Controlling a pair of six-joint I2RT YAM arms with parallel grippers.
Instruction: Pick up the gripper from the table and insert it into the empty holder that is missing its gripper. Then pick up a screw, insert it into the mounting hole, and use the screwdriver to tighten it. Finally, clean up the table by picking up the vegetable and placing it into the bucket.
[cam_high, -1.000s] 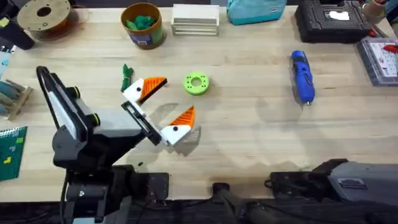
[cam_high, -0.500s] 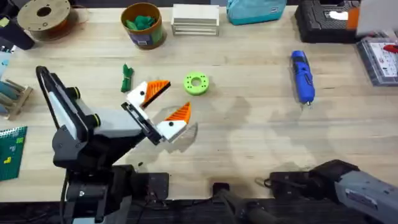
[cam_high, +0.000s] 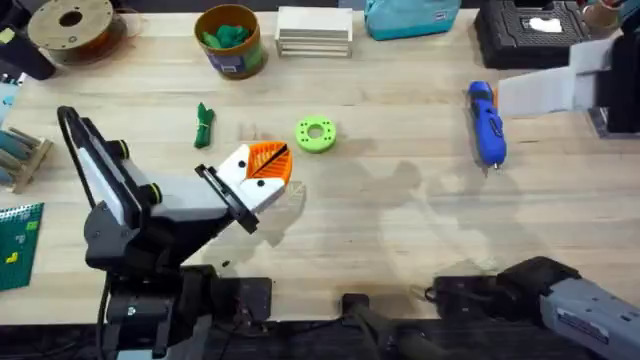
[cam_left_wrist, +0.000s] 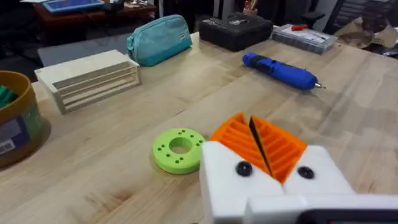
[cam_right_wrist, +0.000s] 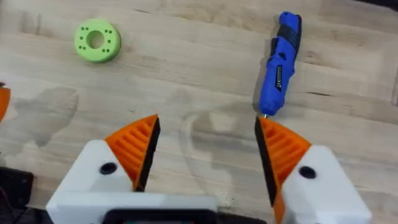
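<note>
One screwdriver (cam_high: 486, 123) lies on the table (cam_high: 400, 200), toward the right. One vegetable (cam_high: 204, 125) lies left of centre, beside one green ring (cam_high: 316, 134). One bucket (cam_high: 229, 40) stands at the far edge with green pieces inside; near it sit one slatted wooden block (cam_high: 314, 31) and one teal pouch (cam_high: 410, 17). One spool (cam_high: 70, 25) sits at the far left corner.

The left gripper (cam_high: 262, 168) hovers between vegetable and ring, its two orange pads (cam_left_wrist: 261, 142) pressed together with nothing between them. The right gripper (cam_right_wrist: 205, 152) stands wide apart, empty, its pads (cam_right_wrist: 135, 148) above bare table; in the right wrist view the screwdriver's tip lies just beyond one pad.
</note>
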